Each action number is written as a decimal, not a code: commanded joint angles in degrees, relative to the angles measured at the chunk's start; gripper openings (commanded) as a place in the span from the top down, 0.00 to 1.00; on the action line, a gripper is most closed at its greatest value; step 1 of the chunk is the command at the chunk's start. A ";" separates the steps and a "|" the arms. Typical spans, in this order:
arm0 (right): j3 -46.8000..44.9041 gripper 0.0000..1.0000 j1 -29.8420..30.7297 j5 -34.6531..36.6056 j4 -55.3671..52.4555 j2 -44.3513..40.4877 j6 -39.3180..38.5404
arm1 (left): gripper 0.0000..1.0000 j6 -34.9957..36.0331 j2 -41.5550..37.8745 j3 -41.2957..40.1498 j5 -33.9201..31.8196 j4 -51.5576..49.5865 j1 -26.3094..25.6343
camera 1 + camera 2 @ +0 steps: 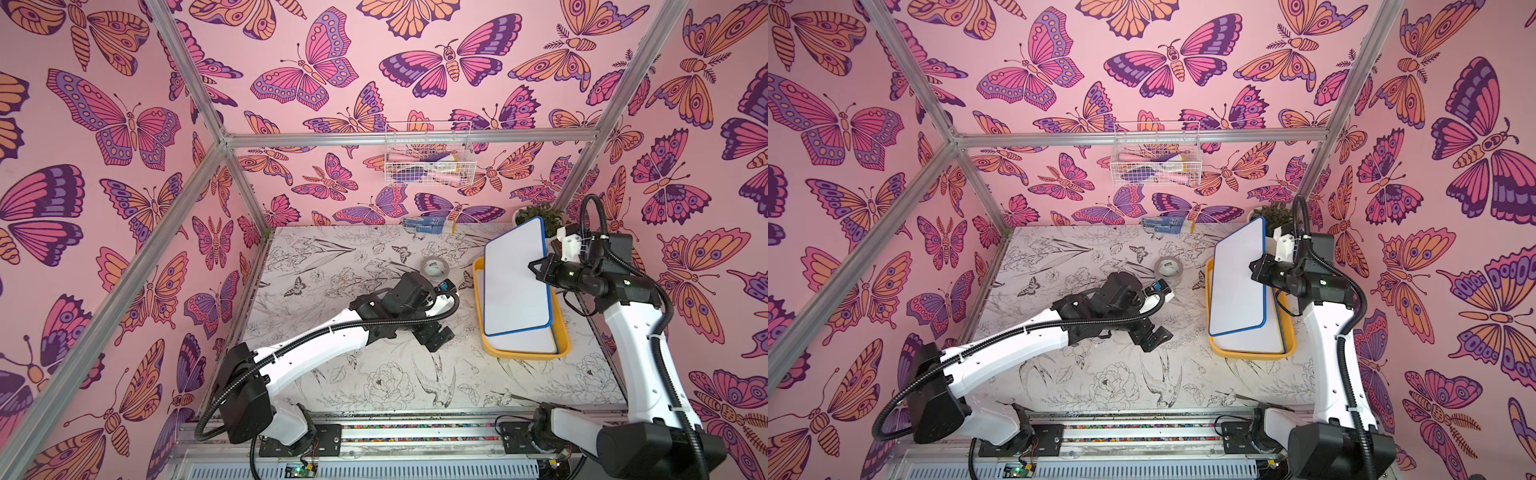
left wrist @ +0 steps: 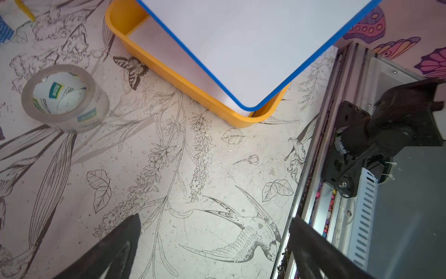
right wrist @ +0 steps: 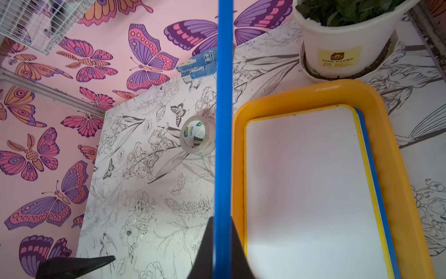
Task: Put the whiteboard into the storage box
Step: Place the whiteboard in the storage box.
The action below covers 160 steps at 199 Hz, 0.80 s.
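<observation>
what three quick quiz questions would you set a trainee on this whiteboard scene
1. True or false: the right tool grips the blue-edged whiteboard by its edge.
2. The storage box already holds: A nothing; B other whiteboards; C pens.
3. What does the left tool hold?
Key: 1 true; 2 B; 3 nothing, it is open.

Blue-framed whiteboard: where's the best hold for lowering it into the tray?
Pinch the whiteboard's thin long edge from the robot's right, jaws across the frame, as the right gripper does: it is flat, thin and tilted above the storage box.
</observation>
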 commanded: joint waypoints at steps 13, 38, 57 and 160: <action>3.53 1.00 -1.30 -2.61 -1.46 2.91 -6.86 | 0.02 2.68 -2.49 -3.10 2.71 1.88 -1.38; 4.70 1.00 -2.02 -3.13 -2.26 5.94 -7.91 | 0.02 3.18 -2.70 -3.60 2.77 2.09 -2.51; 5.26 1.00 -2.11 -3.13 -2.35 8.27 -8.86 | 0.02 3.19 -2.18 -3.59 2.97 2.18 -2.64; 0.93 1.00 -2.11 -5.17 2.48 12.74 -8.44 | 0.01 2.83 -1.09 -3.42 2.19 2.45 -2.65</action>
